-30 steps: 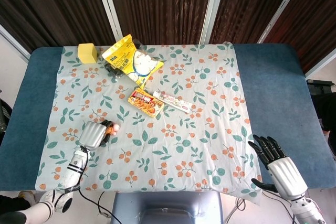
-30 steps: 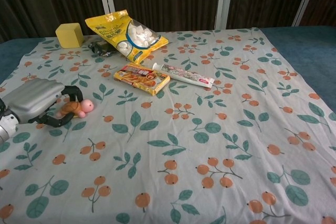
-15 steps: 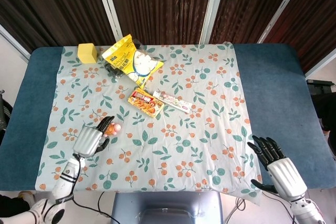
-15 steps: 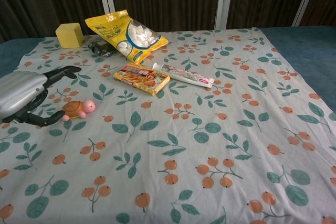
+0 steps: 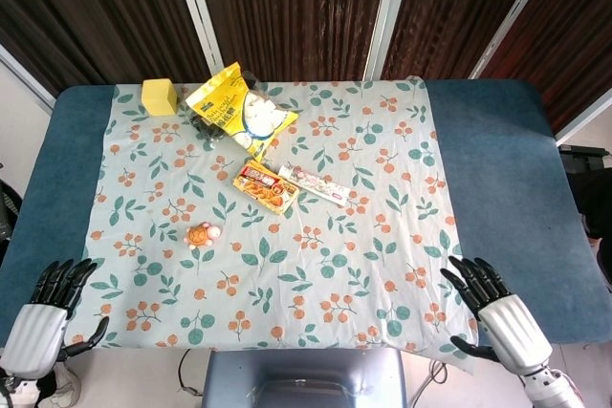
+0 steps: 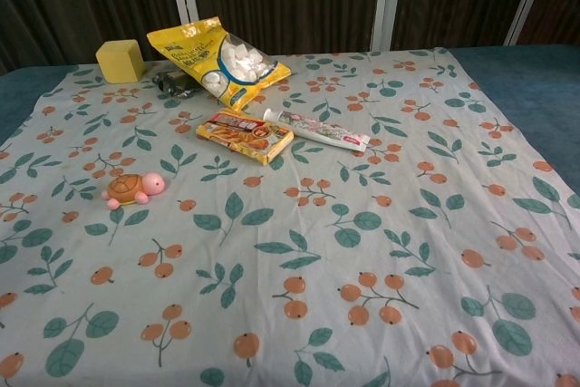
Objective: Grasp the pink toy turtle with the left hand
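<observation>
The pink toy turtle (image 5: 201,234) with an orange shell lies alone on the flowered cloth, left of the middle; the chest view shows the turtle (image 6: 132,188) at the left. My left hand (image 5: 43,317) hangs off the table's front left corner, far from the turtle, fingers spread and holding nothing. My right hand (image 5: 495,312) is at the front right edge of the cloth, fingers apart and empty. Neither hand appears in the chest view.
A yellow snack bag (image 5: 232,110), a yellow cube (image 5: 161,96), a flat orange packet (image 5: 265,186) and a toothpaste tube (image 5: 314,184) lie further back on the cloth (image 5: 363,265). Blue table surface (image 5: 497,160) flanks the cloth on both sides.
My left hand let go of the turtle, opened and drew back toward the front left, off the table. The turtle stayed on the cloth. My right hand shifted slightly nearer.
</observation>
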You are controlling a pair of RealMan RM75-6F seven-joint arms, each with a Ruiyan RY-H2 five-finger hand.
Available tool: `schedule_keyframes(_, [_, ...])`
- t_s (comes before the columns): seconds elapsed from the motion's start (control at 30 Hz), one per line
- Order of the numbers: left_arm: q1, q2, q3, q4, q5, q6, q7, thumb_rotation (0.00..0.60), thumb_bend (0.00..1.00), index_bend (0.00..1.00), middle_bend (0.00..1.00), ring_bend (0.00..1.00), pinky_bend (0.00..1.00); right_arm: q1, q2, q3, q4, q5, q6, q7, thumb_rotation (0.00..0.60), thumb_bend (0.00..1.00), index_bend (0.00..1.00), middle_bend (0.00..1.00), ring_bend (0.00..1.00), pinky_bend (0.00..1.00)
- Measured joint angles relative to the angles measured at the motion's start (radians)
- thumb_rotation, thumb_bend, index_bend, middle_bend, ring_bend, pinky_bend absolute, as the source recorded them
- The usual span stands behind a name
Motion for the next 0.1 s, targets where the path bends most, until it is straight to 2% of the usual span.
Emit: schedule_keyframes(0.1, [0.003,0.02,0.009,0.007,0.004,-0.034,-0.025,0.369,0.36,0.0,0.0,0.0,0.0,-0.002,0.002,-0.004,-0.002,0.004,-0.006,-0.001,0.6,0.12,0.0,0.0,0.0,0.0])
